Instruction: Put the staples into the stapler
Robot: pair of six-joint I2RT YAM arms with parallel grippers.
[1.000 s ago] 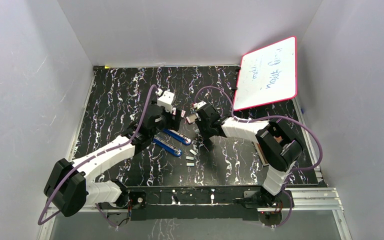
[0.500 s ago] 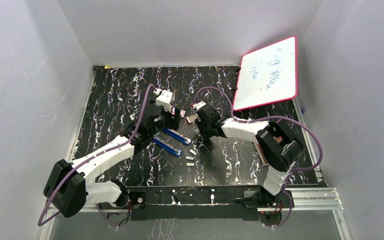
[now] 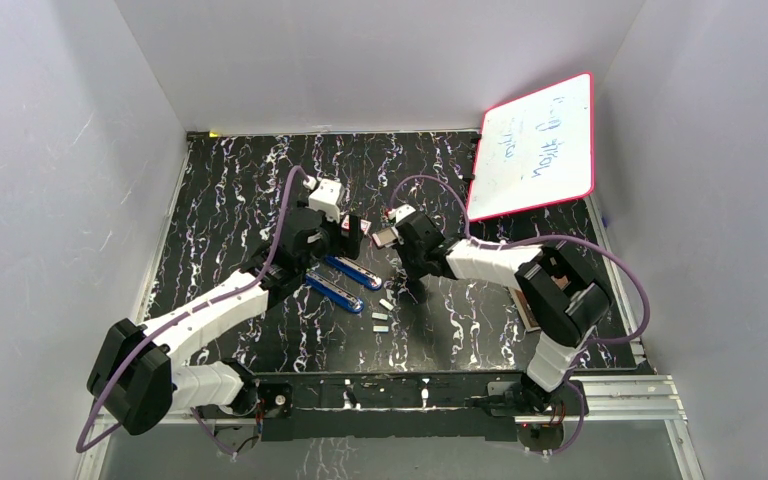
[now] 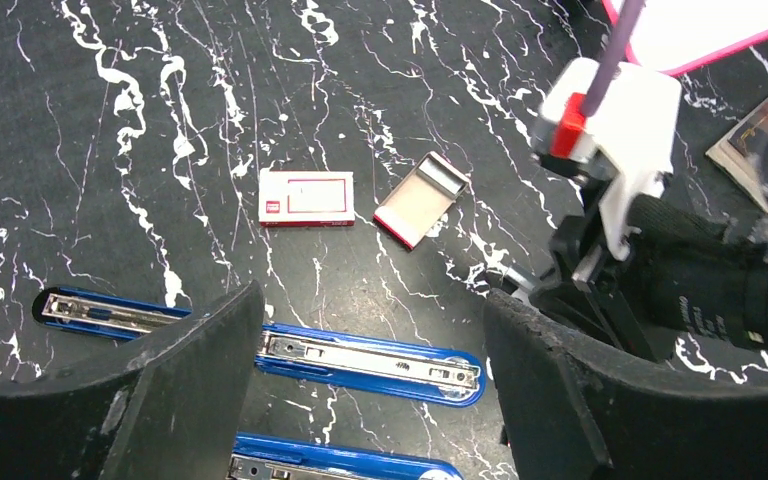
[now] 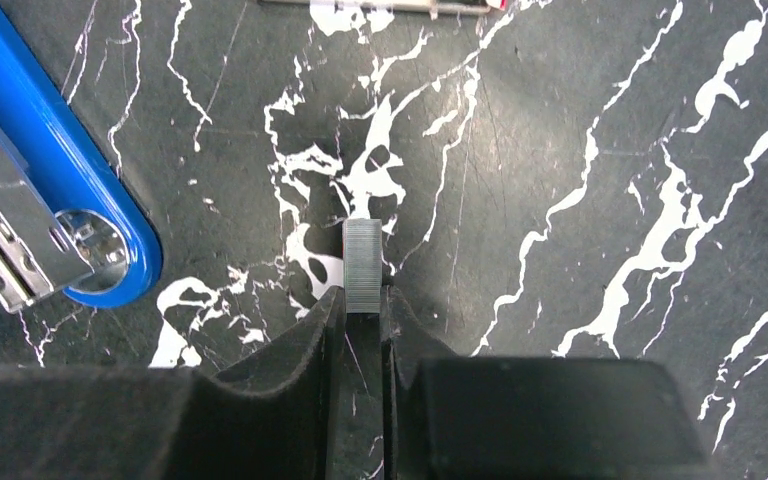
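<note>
The blue stapler (image 3: pixel 345 280) lies opened flat in the middle of the table, its metal channels facing up (image 4: pixel 370 360). My left gripper (image 4: pixel 372 310) hovers open above it with nothing between the fingers. Just right of the stapler's rounded end (image 5: pixel 95 235), my right gripper (image 5: pixel 363 300) is shut on a short grey strip of staples (image 5: pixel 363 262), which pokes out past the fingertips low over the table. Three more small staples blocks (image 3: pixel 387 303) (image 3: pixel 380 320) lie loose in front of the stapler.
A red-and-white box (image 4: pixel 306 197) and its open sleeve (image 4: pixel 421 198) lie behind the stapler. A pink-edged whiteboard (image 3: pixel 535 148) leans in the back right corner. A flat brown object (image 3: pixel 525 305) lies under the right arm. White walls enclose the table.
The right gripper's fingers have closed onto the strip of staples. The left gripper has opened a little wider and edged slightly back.
</note>
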